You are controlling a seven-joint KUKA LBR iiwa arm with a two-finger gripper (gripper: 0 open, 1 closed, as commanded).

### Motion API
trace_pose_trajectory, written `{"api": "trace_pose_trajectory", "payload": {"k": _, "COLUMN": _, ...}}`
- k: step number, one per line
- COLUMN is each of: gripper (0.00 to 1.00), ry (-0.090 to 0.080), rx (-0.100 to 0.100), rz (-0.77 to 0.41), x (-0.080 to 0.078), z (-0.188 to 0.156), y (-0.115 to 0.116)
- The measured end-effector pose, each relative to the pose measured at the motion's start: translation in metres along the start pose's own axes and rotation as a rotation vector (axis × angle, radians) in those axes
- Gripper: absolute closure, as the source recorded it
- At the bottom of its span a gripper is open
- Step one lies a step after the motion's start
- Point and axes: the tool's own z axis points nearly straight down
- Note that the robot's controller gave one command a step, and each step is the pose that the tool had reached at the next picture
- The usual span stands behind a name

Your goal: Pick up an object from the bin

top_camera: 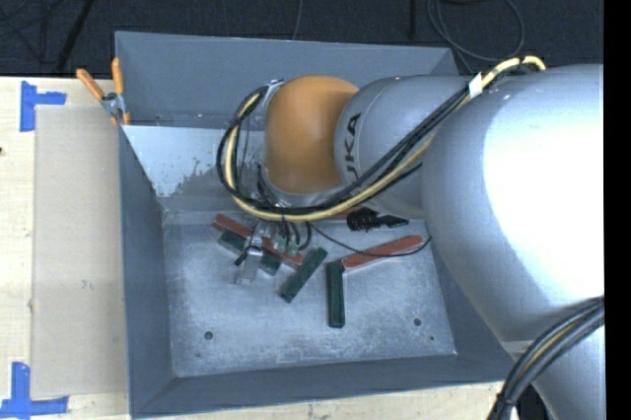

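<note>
Over a reddish-brown bar (233,227) (a green bar (302,274) beside), the gripper (256,256).

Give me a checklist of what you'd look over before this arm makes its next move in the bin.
1. Hand down inside the grey metal bin, away from its walls: ok.
2. Something actually gripped by the hand: cannot tell.
3. Free room around the hand: not ok; a dark green flat bar and a short reddish-brown strip lie crowded close beside it.
4. Other pieces out of the way: ok; a second dark green bar, a long reddish-brown stick and a small black piece lie apart, further toward the view's right.
</note>
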Motion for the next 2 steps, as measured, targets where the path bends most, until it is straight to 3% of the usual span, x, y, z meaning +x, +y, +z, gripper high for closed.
{"api": "trace_pose_trajectory", "payload": {"k": 1, "gripper": 1.0, "ry": 0.0, "rx": -0.001, "rz": 0.001, "x": 0.0, "z": -0.001, "y": 0.0}}
{"api": "trace_pose_trajectory", "payload": {"k": 2, "gripper": 1.0, "ry": -0.009, "rx": -0.002, "rz": -0.122, "x": 0.016, "z": -0.149, "y": -0.014}}
